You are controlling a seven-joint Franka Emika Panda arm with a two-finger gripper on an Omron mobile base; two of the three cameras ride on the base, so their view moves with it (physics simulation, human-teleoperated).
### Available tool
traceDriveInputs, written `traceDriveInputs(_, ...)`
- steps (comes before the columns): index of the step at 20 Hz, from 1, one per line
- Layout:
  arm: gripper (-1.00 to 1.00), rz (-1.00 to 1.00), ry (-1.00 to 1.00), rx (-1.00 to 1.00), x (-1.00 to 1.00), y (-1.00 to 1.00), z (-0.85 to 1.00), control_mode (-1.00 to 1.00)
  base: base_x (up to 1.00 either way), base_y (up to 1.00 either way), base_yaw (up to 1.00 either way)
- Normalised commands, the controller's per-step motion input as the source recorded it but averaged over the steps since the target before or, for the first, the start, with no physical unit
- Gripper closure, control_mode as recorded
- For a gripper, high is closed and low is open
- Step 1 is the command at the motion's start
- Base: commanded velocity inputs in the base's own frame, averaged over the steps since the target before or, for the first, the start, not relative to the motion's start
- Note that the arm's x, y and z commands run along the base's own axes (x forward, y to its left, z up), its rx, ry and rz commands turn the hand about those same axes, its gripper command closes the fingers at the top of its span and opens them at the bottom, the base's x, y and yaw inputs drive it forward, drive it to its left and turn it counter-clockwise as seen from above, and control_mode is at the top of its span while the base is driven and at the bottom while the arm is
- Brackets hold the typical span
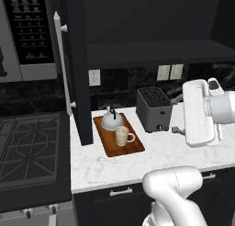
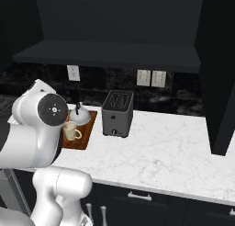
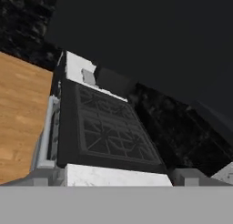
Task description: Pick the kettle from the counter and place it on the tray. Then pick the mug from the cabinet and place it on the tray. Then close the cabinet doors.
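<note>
Your kettle point(image 1: 111, 120) and mug point(image 1: 122, 135) both sit on the tray point(image 1: 118, 134) already, the mug just at 5 o'clock of the kettle in the left base view, so what remains for you, as I judge it, is the cabinet doors. The left door point(image 1: 75, 69) stands swung out edge-on over the counter point(image 1: 160, 151), at 10 o'clock of the tray, with its long silver bar handle point(image 1: 63, 64) facing the stovetop point(image 1: 30, 147). The right door point(image 2: 219, 78) hangs open at 3 o'clock of the toaster point(image 2: 118, 113) in the right base view.

Your end effector is open wide and holds nothing.

Expect each door to be a stiff, hinged panel that swings rather than lifts. You need no grip: push flat on the panel face near the free edge, away from the hinge. The bar handle looks smooth and may slip.
</note>
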Motion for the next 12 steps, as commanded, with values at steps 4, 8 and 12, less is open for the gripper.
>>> traceDriveInputs(4,-1.0,0.07,-0.14,-0.08,-0.29,0.24,0.31,-1.0,0.0,0.0,0.0)
traceDriveInputs(8,-1.0,0.08,-0.21,-0.11,-0.34,0.4,0.3,-1.0,0.0,0.0,0.0)
traceDriveInputs(12,-1.0,0.08,-0.21,-0.17,-0.32,0.42,0.33,-1.0,0.0,0.0,0.0)
